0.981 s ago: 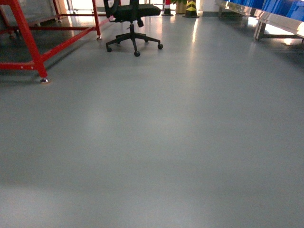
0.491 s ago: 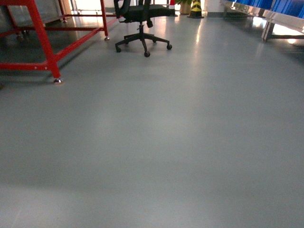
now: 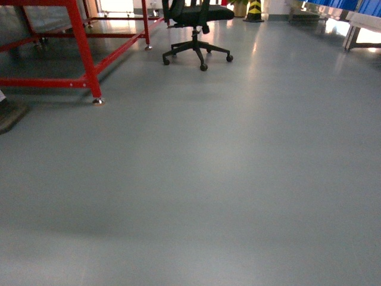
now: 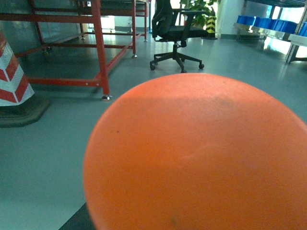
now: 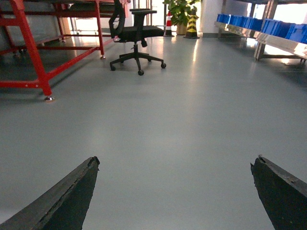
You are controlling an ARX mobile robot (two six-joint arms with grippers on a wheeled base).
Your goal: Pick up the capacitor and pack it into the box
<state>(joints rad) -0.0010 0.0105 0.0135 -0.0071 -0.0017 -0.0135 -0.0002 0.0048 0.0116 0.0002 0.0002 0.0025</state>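
— What do you have under you?
— A smooth grey glossy floor (image 3: 238,179), reaching far beyond the right gripper's black fingers (image 5: 67,201).
— And standing on it?
— Ahead and left of those fingers you'll find a red steel frame (image 3: 83,53) on small feet, a black swivel office chair (image 3: 196,36) on castors, and a red-and-white striped cone (image 4: 14,81).

orange dome (image 4: 196,153) hiding left fingers, office chair (image 3: 196,33) top cropped, red frame (image 3: 80,47) cut off
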